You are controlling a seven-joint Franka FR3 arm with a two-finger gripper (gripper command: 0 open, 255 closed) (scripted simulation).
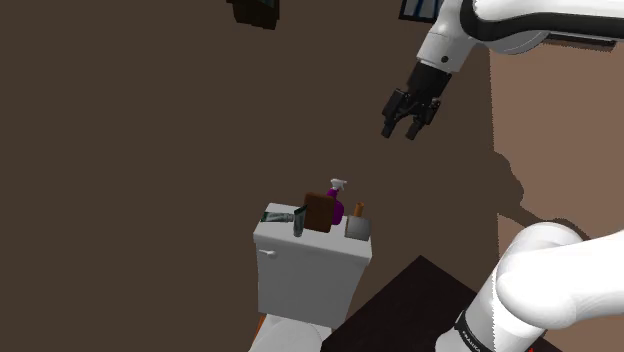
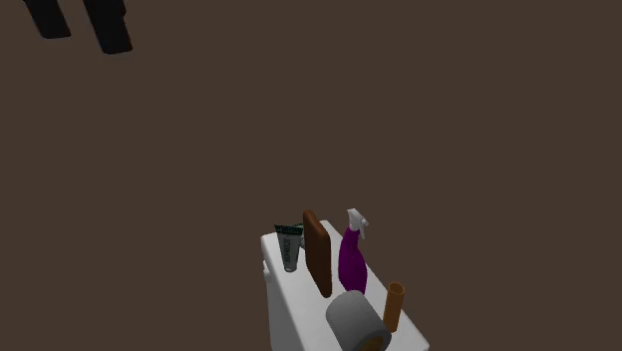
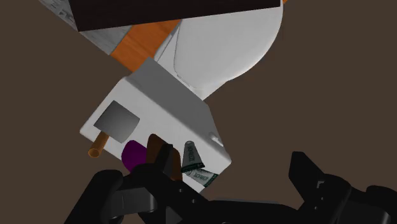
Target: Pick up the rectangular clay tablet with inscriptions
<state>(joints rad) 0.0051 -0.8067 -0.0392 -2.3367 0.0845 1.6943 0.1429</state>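
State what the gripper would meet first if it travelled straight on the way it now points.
Probably the top of the white toilet tank, near the tube beside the brown tablet. The open gripper hangs above, aimed down at that cluster; depth is unclear, so it might just clear its edge.

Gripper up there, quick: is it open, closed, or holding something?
Gripper: open, fingers apart, holding nothing.
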